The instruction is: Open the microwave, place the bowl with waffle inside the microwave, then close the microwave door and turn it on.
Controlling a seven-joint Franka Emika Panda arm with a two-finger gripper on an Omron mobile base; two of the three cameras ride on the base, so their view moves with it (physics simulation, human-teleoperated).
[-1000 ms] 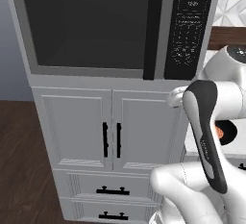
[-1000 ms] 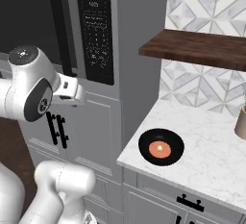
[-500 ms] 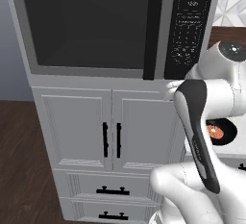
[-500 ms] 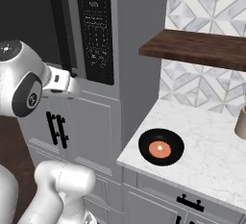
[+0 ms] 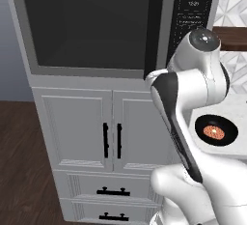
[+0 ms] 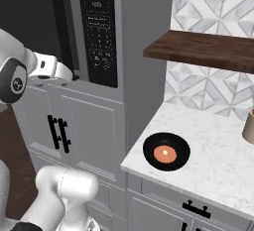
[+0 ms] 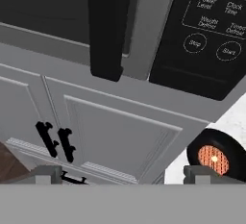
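At the upper left of the left base view, the microwave door [image 5: 91, 26] is seen shut, its dark glass flush in the grey frame of the microwave [image 5: 116, 77]. Just right of that glass, the tall black handle [image 5: 155, 26] runs down the door's edge, with the keypad [image 5: 194, 11] beside it. In the hand view, the handle's lower end [image 7: 108, 31] sits at upper centre, and the gripper [image 7: 122, 172] is shown with its fingers [image 7: 48, 174] spread wide and nothing held between them, apart from the handle and below it.

The opening of the door is judged to be the step in hand. The hand is best raised and carried forward until the bar lies between both fingers, then closed squarely on it, well above its lower tip so the hold cannot slip off. The pull should then follow the door's arc rather than a straight line; the hinge is presumed to be on the far left.

At the lower right of the left base view, the bowl with waffle [image 5: 216, 130] rests on the marble tabletop [image 5: 239, 105], well clear of the door's swing.
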